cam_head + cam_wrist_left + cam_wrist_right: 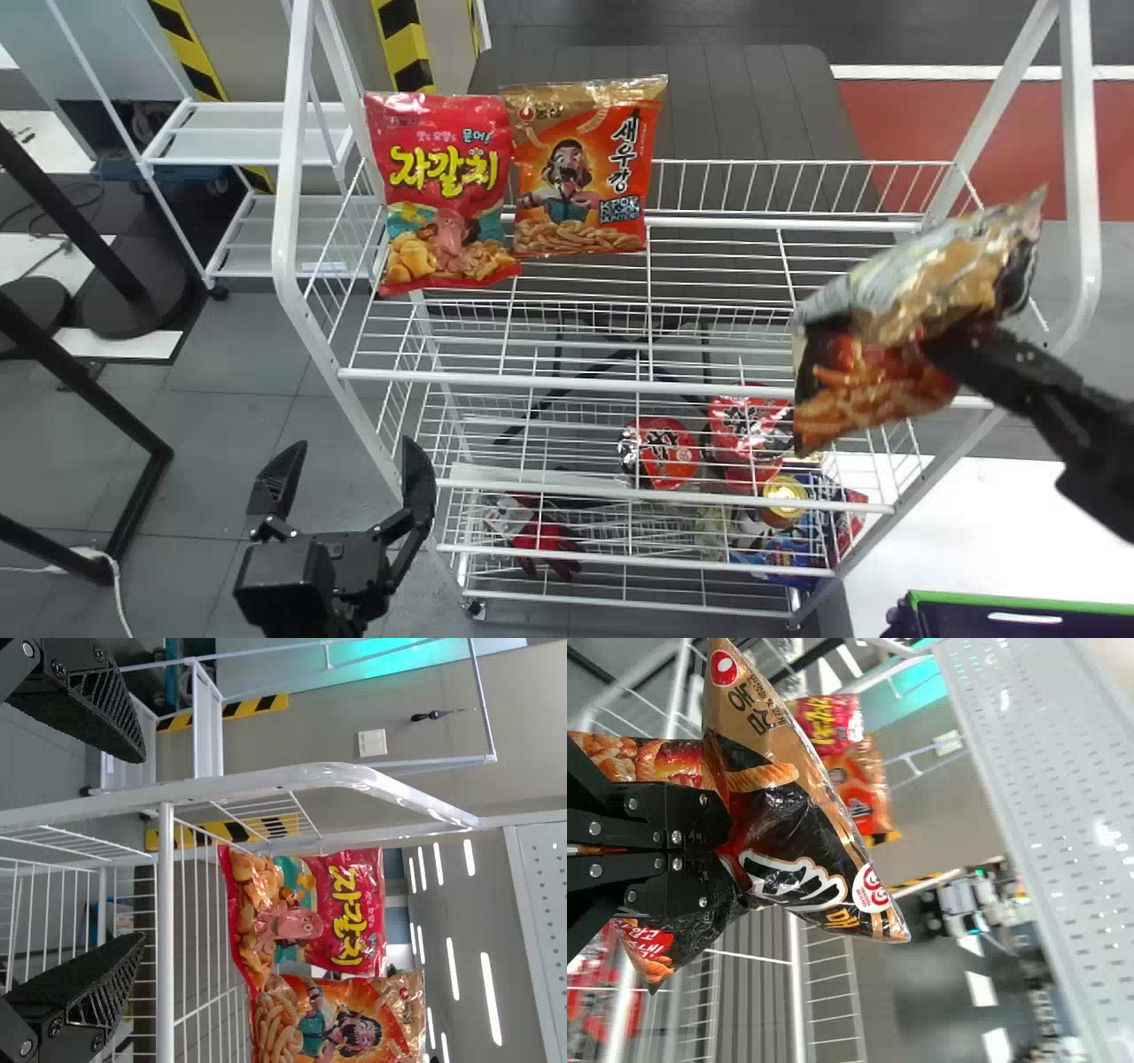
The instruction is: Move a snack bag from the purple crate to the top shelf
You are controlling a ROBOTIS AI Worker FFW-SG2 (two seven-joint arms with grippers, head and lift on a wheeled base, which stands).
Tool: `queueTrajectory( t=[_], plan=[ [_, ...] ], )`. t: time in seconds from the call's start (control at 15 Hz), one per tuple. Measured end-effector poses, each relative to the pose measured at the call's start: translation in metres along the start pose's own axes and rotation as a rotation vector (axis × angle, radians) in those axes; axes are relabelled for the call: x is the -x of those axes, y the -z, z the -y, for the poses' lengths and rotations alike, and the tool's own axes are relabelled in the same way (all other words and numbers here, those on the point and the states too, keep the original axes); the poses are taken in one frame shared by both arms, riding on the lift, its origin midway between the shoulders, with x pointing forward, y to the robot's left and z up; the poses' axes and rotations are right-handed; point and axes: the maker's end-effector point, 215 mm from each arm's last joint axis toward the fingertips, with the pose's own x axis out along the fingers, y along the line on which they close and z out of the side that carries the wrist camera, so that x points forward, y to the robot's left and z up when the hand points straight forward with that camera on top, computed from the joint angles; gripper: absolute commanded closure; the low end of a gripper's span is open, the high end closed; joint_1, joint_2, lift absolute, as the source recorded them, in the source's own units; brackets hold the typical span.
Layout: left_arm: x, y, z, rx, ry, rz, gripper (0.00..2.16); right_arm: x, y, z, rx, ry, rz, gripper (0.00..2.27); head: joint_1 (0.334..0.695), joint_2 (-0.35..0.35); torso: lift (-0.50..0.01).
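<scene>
Right tool (964,347): pinching the black-and-gold snack bag (864,377) at its middle, film creased around the fingers (700,819). Bag is tilted, sticking out past the fingertips; in the head view it overlaps the right end of the top shelf (567,385). Can't tell if it touches the wire. Left tool (347,474): spread, nothing between its fingers, near the rack's left front corner. Left of the right tool and farther off, a pink snack bag (447,190) and an orange snack bag (580,168) stand side by side on the top shelf. Purple crate (1019,604), green rim, lower than the right tool. Red packs (660,452) on a lower shelf, also below it.
</scene>
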Motion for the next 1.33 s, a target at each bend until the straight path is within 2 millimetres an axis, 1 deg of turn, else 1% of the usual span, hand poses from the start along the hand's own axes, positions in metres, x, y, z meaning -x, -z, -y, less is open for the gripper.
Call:
queueTrajectory(
  t=[0.13,0.2,0.4,0.67,0.87,1.0,1.2,1.33],
  plan=[
    [-0.002,0.0,0.003,-0.004,0.009,-0.001,0.1,-0.016,-0.023,0.008,0.023,0.046,0.059,1.82,0.695,0.045,0.0],
    [-0.003,0.0,0.004,-0.006,0.011,-0.002,0.1,-0.026,-0.028,0.012,0.026,0.069,0.073,1.82,0.695,0.04,0.0],
    [-0.006,-0.001,0.005,-0.009,0.014,-0.001,0.1,-0.053,-0.031,0.014,0.025,0.1,0.086,1.82,0.695,0.047,0.0],
    [-0.009,0.0,0.006,-0.012,0.016,-0.003,0.1,-0.086,-0.049,0.004,0.035,0.093,0.2,1.82,0.695,0.069,0.0],
    [-0.01,0.002,0.006,-0.011,0.016,-0.006,0.1,-0.105,-0.044,0.007,0.038,0.147,0.208,1.82,0.695,0.078,0.0],
    [-0.011,0.004,0.006,-0.011,0.016,-0.009,0.1,-0.116,-0.035,0.01,0.024,0.197,0.206,1.82,0.695,0.079,0.0],
    [-0.011,0.006,0.006,-0.011,0.015,-0.012,0.1,-0.132,-0.027,-0.003,-0.001,0.197,0.214,1.82,0.695,0.101,0.0],
    [-0.011,0.007,0.005,-0.01,0.013,-0.013,0.1,-0.137,-0.03,-0.003,-0.024,0.224,0.244,1.82,0.695,0.109,0.0]
  ],
)
